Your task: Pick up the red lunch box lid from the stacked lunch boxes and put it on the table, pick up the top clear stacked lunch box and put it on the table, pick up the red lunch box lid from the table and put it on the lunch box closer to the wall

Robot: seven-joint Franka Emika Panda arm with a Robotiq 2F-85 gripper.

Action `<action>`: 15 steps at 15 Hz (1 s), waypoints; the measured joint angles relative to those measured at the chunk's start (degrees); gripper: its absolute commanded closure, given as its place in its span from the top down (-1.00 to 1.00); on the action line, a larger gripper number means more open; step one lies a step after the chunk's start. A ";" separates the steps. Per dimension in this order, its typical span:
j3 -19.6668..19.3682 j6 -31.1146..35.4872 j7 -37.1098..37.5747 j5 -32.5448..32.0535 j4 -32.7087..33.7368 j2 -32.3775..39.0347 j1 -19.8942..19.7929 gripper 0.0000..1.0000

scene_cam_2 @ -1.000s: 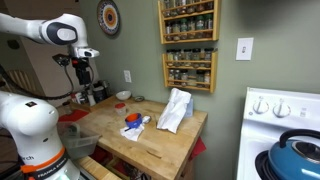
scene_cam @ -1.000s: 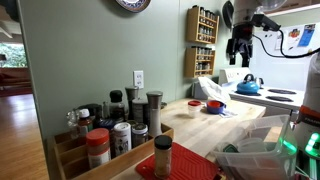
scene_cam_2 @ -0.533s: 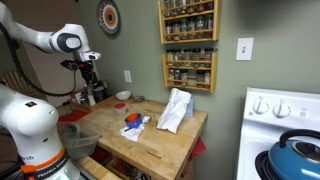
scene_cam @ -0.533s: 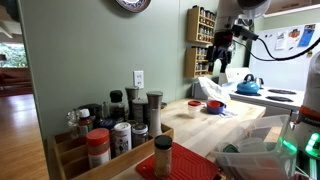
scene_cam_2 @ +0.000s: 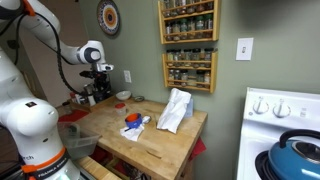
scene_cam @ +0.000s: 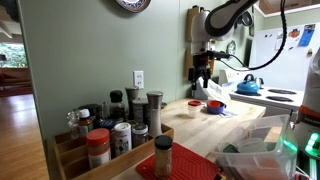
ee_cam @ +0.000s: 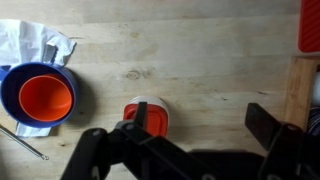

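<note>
While the gripper (ee_cam: 200, 122) hovers with jaws wide apart and empty, the red lunch box lid (ee_cam: 160, 120) sits atop the stacked lunch boxes (ee_cam: 128, 107), near a blue bowl (ee_cam: 12, 95). Light, stiff and probably slick, it looks best pinched across opposite rims. The pale wooden table (ee_cam: 200, 50) stands in a green-walled kitchen beside a spice rack (scene_cam_2: 188, 70).

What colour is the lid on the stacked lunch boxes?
The lid is red; clearest in the wrist view.
</note>
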 measured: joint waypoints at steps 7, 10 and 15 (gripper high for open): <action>-2.13 0.12 1.16 -0.90 0.25 -0.03 1.69 1.00; -4.09 2.77 1.58 -2.07 -0.32 1.72 1.66 1.00; -6.29 6.90 1.25 -2.10 -0.95 5.84 1.70 1.00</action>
